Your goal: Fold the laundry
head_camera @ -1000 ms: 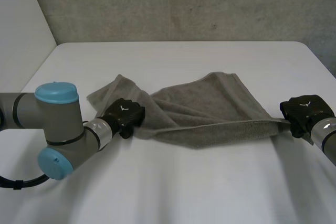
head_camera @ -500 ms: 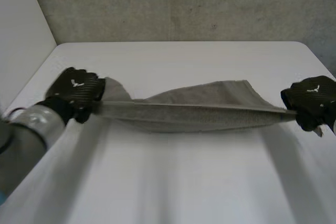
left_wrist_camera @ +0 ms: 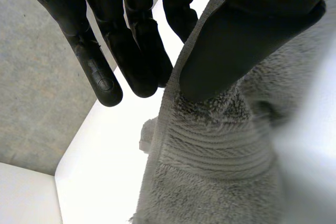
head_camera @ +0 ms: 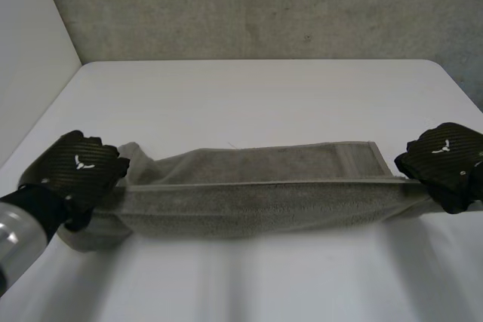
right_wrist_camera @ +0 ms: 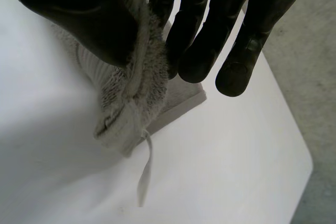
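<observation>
A grey towel point(head_camera: 256, 194) hangs stretched between my two hands above the white table point(head_camera: 249, 96), its far part trailing down to the tabletop. My left hand point(head_camera: 75, 171) holds the towel's left corner; in the left wrist view the thumb point(left_wrist_camera: 236, 40) pinches the towel point(left_wrist_camera: 215, 161) against the fingers point(left_wrist_camera: 131, 51). My right hand point(head_camera: 445, 160) holds the right corner. In the right wrist view its thumb point(right_wrist_camera: 79, 9) presses the towel's hem point(right_wrist_camera: 126, 98) against the fingers point(right_wrist_camera: 210, 30), and a small loop tag point(right_wrist_camera: 144, 171) dangles below.
A grey concrete wall point(head_camera: 256, 5) rises behind the table's far edge. A white panel point(head_camera: 30, 43) stands along the left side. The table's rounded far right corner point(head_camera: 438, 65) lies past my right hand.
My left hand has taken the towel's left corner, lifted and swung out left. The towel, crumpled before, now hangs taut. My right hand has risen slightly.
</observation>
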